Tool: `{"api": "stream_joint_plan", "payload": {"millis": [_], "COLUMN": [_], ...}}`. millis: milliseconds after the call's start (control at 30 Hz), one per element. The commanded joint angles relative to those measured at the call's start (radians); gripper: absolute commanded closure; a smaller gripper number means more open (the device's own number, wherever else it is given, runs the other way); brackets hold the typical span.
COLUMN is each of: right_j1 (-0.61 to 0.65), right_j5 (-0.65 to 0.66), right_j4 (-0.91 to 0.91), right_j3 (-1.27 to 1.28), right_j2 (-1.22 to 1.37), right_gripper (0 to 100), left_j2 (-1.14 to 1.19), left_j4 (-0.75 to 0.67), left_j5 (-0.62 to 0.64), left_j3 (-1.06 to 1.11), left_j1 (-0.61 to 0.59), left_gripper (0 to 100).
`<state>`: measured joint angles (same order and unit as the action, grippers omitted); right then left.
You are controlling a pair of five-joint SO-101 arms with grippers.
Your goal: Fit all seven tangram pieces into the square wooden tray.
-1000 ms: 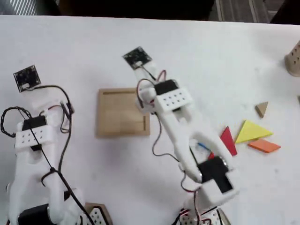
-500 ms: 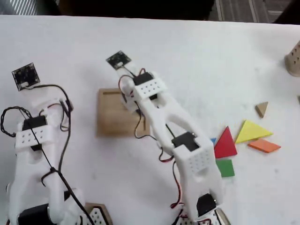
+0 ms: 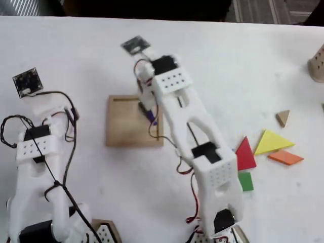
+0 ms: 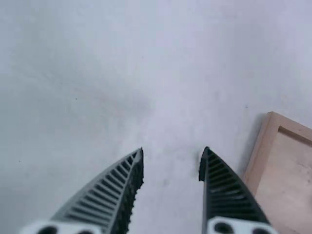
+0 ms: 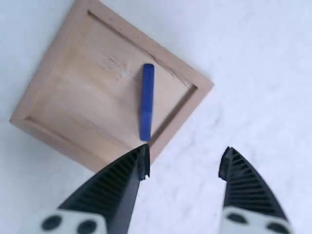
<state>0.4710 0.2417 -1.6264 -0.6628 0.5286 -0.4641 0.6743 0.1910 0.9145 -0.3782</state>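
Observation:
The square wooden tray [image 3: 124,126] lies on the white table left of centre. A blue piece [image 5: 146,101] rests on its edge inside the tray [image 5: 73,112], near the tray's right wall [image 3: 151,117]. My right gripper [image 5: 184,161] hovers open just off that side of the tray, with nothing between its fingers. My left gripper [image 4: 171,161] is open over bare table beside the tray's left rim [image 4: 287,165]. On the right lie a red triangle [image 3: 245,153], a green square [image 3: 245,181], a yellow triangle [image 3: 271,142], an orange parallelogram [image 3: 285,157] and a small tan triangle [image 3: 282,118].
The right arm [image 3: 192,136] stretches across the table between the tray and the loose pieces. A wooden object [image 3: 317,63] stands at the far right edge. Loose cables hang around the left arm [image 3: 33,147].
The right arm stretched out over the tray, its wrist swinging left and then back. The blue piece now shows inside the tray, free of the gripper. The left arm kept still.

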Motion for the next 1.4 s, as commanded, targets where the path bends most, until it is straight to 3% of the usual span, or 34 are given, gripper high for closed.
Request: {"api": "stream_joint_plan", "payload": {"millis": [0, 133, 200, 400, 600, 867, 967, 1133, 1367], "right_j1": [-0.059, -0.139, -0.18, -0.286, -0.363, -0.513, -0.573, -0.668, -0.722], "right_j5": [0.031, 0.032, 0.037, 0.032, 0.041, 0.149, 0.201, 0.284, 0.327], "right_j4": [-0.097, -0.056, -0.022, 0.067, 0.295, 0.562, 0.607, 0.67, 0.674], "right_j3": [-0.028, 0.187, 0.287, 0.56, 1.031, 1.579, 1.708, 1.877, 1.933], "right_j2": [-0.147, -0.225, -0.257, -0.409, -0.691, -1.012, -1.109, -1.245, -1.299], "right_gripper": [80.3, 99.4, 95.9, 98.0, 98.0, 98.0, 98.0, 98.0, 98.0], "left_j2": [-0.001, -0.008, -0.008, -0.01, -0.01, -0.01, -0.01, -0.01, -0.004], "left_j4": [-0.021, -0.023, -0.023, -0.015, 0.029, 0.063, 0.063, 0.061, 0.055], "left_j5": [0.006, 0.006, 0.006, 0.005, 0.005, 0.006, 0.006, 0.006, 0.006], "left_j3": [-0.005, 0.021, 0.023, 0.031, 0.029, 0.025, 0.023, 0.003, -0.003], "left_j1": [0.007, 0.051, 0.074, 0.153, 0.22, 0.371, 0.429, 0.532, 0.639], "left_gripper": [80, 80, 80, 80, 80, 81, 84, 98, 97]}}
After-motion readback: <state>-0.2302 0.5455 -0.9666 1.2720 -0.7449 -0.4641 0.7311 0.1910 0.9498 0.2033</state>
